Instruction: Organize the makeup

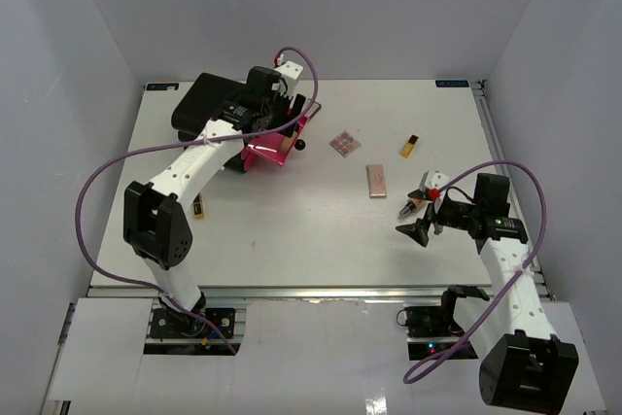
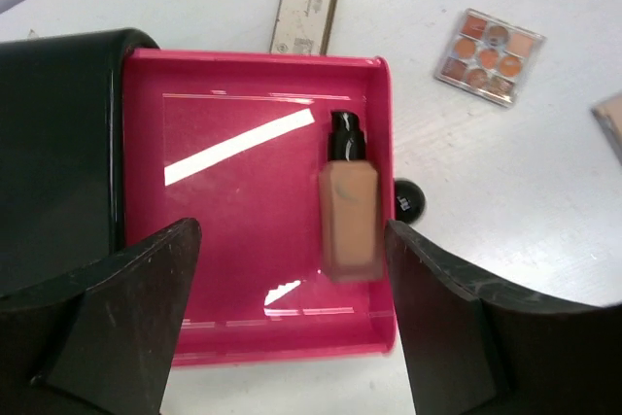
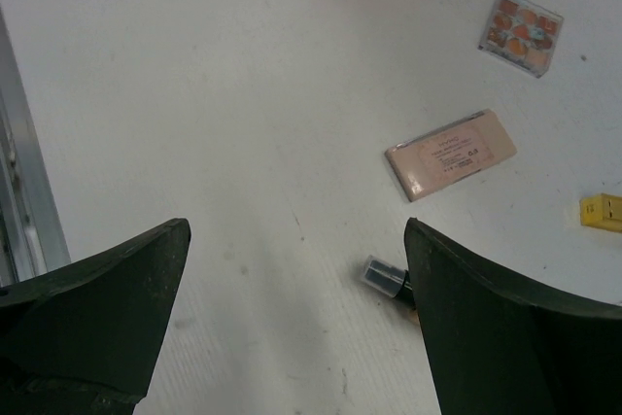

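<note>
Lift the left fingers (image 2: 126, 308) — spread over the bottle (image 2: 352, 211) in the pink drawer (image 2: 253, 57) — straight clear; centre the right fingers (image 3: 97, 318), also spread, astride the slim tube (image 3: 384, 276).

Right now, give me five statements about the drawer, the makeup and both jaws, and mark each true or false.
1. The bottle lies in the pink drawer. True.
2. The left jaws are shut on the bottle. False: they stand open above the drawer and hold nothing.
3. The square palette is on the table, outside the drawer. True.
4. The long palette is clamped in the right jaws. False: it lies on the table, clear of the open jaws.
5. The yellow tube is in the drawer. False: it is on the table, right of the square palette in the top view.
</note>
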`<state>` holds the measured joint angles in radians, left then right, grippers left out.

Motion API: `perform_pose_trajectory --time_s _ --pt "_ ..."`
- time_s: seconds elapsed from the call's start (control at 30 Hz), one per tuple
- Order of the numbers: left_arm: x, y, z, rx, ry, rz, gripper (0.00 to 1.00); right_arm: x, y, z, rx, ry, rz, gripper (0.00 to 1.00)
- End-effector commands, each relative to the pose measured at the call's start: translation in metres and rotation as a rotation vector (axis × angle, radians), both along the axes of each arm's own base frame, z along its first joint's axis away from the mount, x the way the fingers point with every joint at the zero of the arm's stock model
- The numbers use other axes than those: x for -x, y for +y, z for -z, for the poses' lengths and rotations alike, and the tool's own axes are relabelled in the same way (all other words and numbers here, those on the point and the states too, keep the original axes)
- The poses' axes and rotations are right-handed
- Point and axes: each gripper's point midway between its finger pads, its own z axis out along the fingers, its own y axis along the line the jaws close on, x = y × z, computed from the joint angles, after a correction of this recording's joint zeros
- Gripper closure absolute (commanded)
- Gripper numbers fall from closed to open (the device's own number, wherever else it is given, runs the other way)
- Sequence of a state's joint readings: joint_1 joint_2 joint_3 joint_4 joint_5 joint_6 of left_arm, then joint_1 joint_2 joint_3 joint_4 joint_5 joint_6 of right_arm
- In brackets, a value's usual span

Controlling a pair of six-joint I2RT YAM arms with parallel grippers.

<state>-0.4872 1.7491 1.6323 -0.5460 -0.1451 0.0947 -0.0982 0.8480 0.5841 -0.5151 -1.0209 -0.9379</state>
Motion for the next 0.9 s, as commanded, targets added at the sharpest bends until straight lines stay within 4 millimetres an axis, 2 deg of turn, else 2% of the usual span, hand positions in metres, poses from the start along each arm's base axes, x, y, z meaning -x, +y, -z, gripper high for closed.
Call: perform_pose_trajectory --time_s 0.0,0.17,0.2,0.27,0.3,0.37,0.43,0.5,0.6,0.7,0.73,0.8,0.87 --pt "0.033 -0.004 -0.069 0.171 -0.142 0.075 0.1 0.018 -0.002 0.004 0.162 -0.208 -0.217 0.03" --pt "0.073 -0.007 -0.084 0.301 -0.165 0.14 0.1 0.011 -0.027 0.021 0.421 -0.301 -0.328 0.02" --pt "0.082 -0.012 -0.077 0.328 -0.138 0.172 0.1 0.008 -0.031 0.026 0.457 -0.312 -0.355 0.02" --pt "0.099 -0.018 -0.082 0.382 -0.134 0.229 0.1 0.003 -0.046 0.042 0.557 -0.274 -0.395 0.05" --pt "0.111 -0.024 -0.071 0.406 -0.098 0.282 0.1 0.001 -0.051 0.047 0.597 -0.277 -0.424 0.07" --pt "0.127 -0.028 -0.071 0.447 -0.091 0.332 0.09 -0.007 -0.061 0.056 0.651 -0.254 -0.441 0.11" --pt "0.144 -0.033 -0.058 0.473 -0.052 0.389 0.1 -0.014 -0.067 0.061 0.686 -0.243 -0.446 0.13" --pt "0.16 -0.033 -0.058 0.515 -0.05 0.422 0.1 -0.027 -0.071 0.066 0.709 -0.241 -0.454 0.14" --pt "0.176 -0.034 -0.058 0.562 -0.051 0.451 0.1 -0.045 -0.075 0.065 0.742 -0.254 -0.453 0.16" --pt "0.187 -0.026 -0.05 0.564 -0.068 0.443 0.09 -0.059 -0.076 0.066 0.764 -0.25 -0.467 0.17" --pt "0.19 -0.021 -0.056 0.561 -0.101 0.436 0.09 -0.063 -0.073 0.068 0.769 -0.249 -0.484 0.17" --pt "0.189 -0.013 -0.049 0.54 -0.117 0.399 0.09 -0.069 -0.072 0.074 0.798 -0.249 -0.504 0.18" --pt "0.192 -0.007 -0.052 0.536 -0.147 0.381 0.08 -0.075 -0.072 0.078 0.827 -0.249 -0.512 0.18"
